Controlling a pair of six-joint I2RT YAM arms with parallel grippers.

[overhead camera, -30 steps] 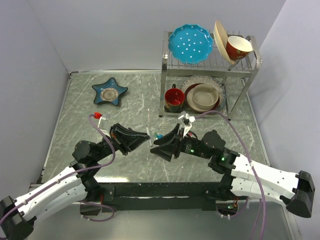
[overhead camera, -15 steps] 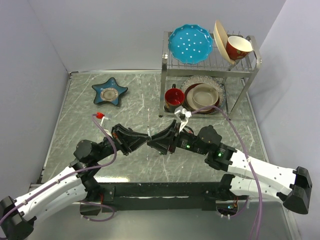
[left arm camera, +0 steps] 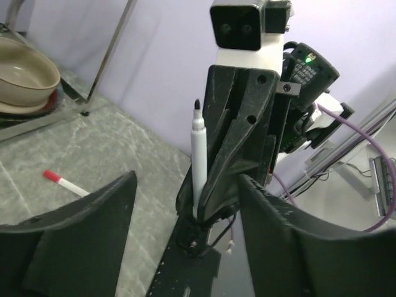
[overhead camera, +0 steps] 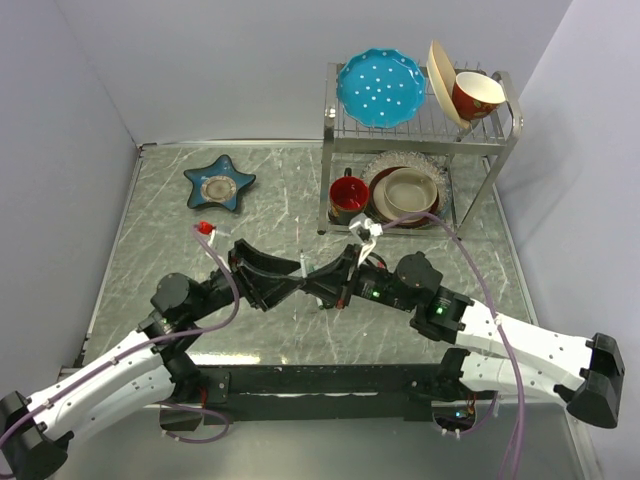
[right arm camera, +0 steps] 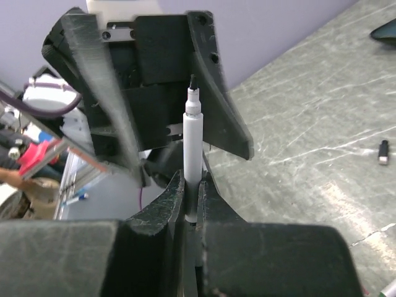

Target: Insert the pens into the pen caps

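Right gripper (right arm camera: pixel 192 184): pressed together on the lower barrel of a white pen, above the middle of the table and nose to nose with the left arm.
White pen (right arm camera: pixel 192 133): uncapped; its black tip stands free well beyond the fingers, and the barrel runs straight out from the pinch.
Left gripper (left arm camera: pixel 187 182): spread wide and holding nothing. The right gripper's nose and the pen stand in the gap between its fingers; no contact shows.
Red-tipped pen (left arm camera: pixel 60 182): flat on the table beyond the left gripper, apart from both arms.
Black cap (right arm camera: pixel 383 151): lies alone on the table, well apart from the held pen.
Table (overhead camera: pixel 200 250): grey marbled top.
Dish rack (overhead camera: pixel 500 140): far right of the table. The upper tier holds a blue plate (overhead camera: pixel 380 88); the lower tier holds a red cup (overhead camera: pixel 349 195) and a beige bowl (overhead camera: pixel 410 192).
Star-shaped dish (overhead camera: pixel 219 183): blue, at the far left of the table.
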